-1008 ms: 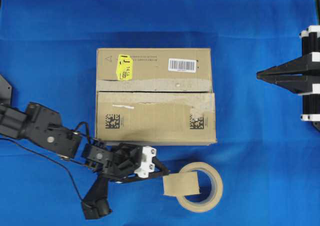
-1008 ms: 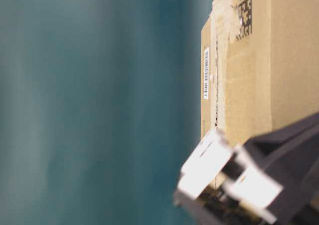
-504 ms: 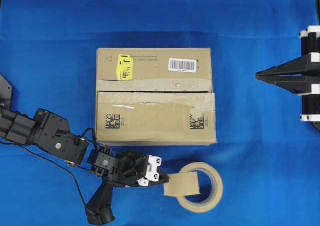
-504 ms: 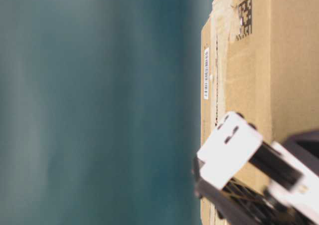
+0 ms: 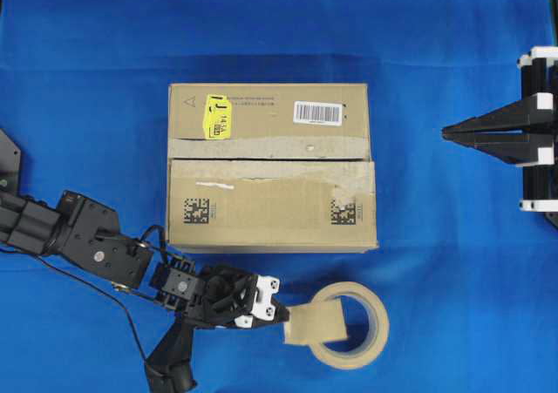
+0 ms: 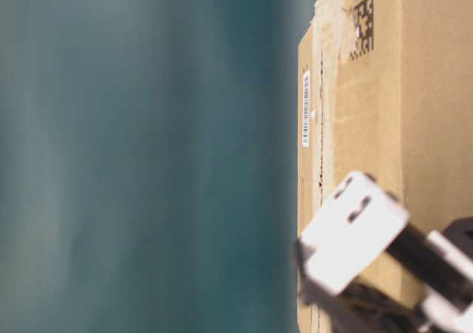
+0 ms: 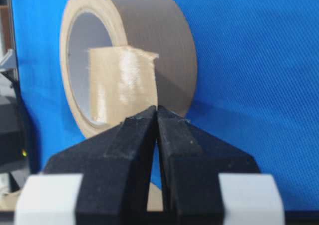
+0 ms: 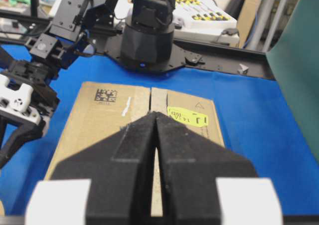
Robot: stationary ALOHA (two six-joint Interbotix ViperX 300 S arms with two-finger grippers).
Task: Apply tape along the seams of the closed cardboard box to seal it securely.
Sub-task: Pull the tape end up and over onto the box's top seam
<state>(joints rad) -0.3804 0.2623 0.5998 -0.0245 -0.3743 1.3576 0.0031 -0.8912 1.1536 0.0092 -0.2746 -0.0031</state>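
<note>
The cardboard box [image 5: 270, 206] lies closed in the middle of the blue cloth, its seams [image 5: 270, 159] a dark line across the top between pale torn strips. The tape [image 5: 318, 323], a tan rectangular piece, stands against the beige tape roll [image 5: 368, 348] in front of the box. My left gripper [image 5: 281, 313] is shut, its tips pinched on the tape's near edge [image 7: 122, 83]. My right gripper [image 5: 446, 132] hangs shut and empty to the right of the box, pointing at it [image 8: 99, 120].
A yellow sticker [image 5: 217, 116] and a white barcode label [image 5: 317, 112] mark the box's far flap. The left arm's links [image 5: 87, 240] stretch along the front left. Blue cloth [image 5: 436, 254] lies between the box and the right gripper.
My left gripper slid right up to the tape piece and went from open to shut on its edge. The right gripper and the box stayed put.
</note>
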